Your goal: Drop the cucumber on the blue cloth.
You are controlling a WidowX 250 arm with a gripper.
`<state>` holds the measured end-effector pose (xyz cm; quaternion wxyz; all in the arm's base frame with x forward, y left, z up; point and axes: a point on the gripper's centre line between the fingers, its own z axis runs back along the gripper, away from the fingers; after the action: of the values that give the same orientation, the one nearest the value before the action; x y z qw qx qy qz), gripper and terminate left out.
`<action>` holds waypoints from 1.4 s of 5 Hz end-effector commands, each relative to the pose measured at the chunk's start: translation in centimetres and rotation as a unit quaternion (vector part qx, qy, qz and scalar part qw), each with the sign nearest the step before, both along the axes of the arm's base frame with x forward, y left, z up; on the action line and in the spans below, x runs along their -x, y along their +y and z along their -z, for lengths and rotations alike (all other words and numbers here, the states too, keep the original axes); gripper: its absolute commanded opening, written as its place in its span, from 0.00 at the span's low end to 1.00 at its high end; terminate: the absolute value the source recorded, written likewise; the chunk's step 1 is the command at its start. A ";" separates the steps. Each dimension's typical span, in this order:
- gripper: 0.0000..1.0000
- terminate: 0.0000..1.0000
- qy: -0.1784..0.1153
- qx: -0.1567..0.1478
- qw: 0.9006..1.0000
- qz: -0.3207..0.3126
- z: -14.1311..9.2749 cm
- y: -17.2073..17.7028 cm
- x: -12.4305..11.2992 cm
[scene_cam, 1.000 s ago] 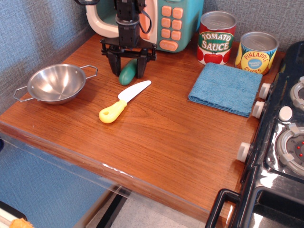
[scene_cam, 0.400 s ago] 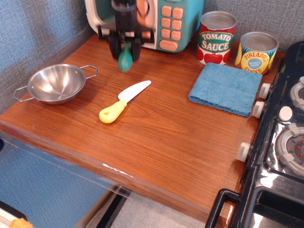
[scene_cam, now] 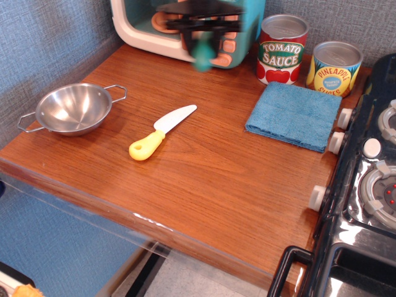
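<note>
My gripper [scene_cam: 202,38] is blurred with motion, high over the back of the counter in front of the teal toy microwave [scene_cam: 244,28]. It is shut on the dark-green cucumber [scene_cam: 202,54], which hangs end-down from the fingers, well above the wood. The blue cloth [scene_cam: 293,115] lies flat on the counter to the right, in front of two cans, with nothing on it. The cucumber is to the left of the cloth and above it.
A tomato sauce can [scene_cam: 282,49] and a pineapple can [scene_cam: 334,68] stand behind the cloth. A yellow-handled white toy knife [scene_cam: 162,132] lies mid-counter. A steel bowl [scene_cam: 73,109] sits at the left. A black toy stove [scene_cam: 371,179] borders the right edge.
The gripper closed on the cucumber on the counter, lifted it, and has now swung up and to the right with it, toward the cans.
</note>
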<state>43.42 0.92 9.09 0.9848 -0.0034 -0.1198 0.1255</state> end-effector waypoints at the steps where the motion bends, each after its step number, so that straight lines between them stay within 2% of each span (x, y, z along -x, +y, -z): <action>1: 0.00 0.00 -0.023 0.018 0.998 0.051 -2.7 -7.3 -0.8; 2: 0.00 0.00 -0.012 0.016 0.998 0.054 -2.0 -8.9 -1.2; 4: 0.00 0.00 0.001 0.011 0.998 0.056 -0.8 -9.5 -1.4; 5: 1.00 0.00 0.004 0.011 0.999 0.053 -0.8 -9.3 -1.1; 6: 1.00 0.00 0.003 0.017 0.999 0.051 -1.1 -9.3 -0.9; 7: 1.00 0.00 -0.005 0.022 0.998 0.061 -2.5 -9.3 -0.3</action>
<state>43.82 -8.72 7.44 0.9946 -0.0203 -0.0747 0.0688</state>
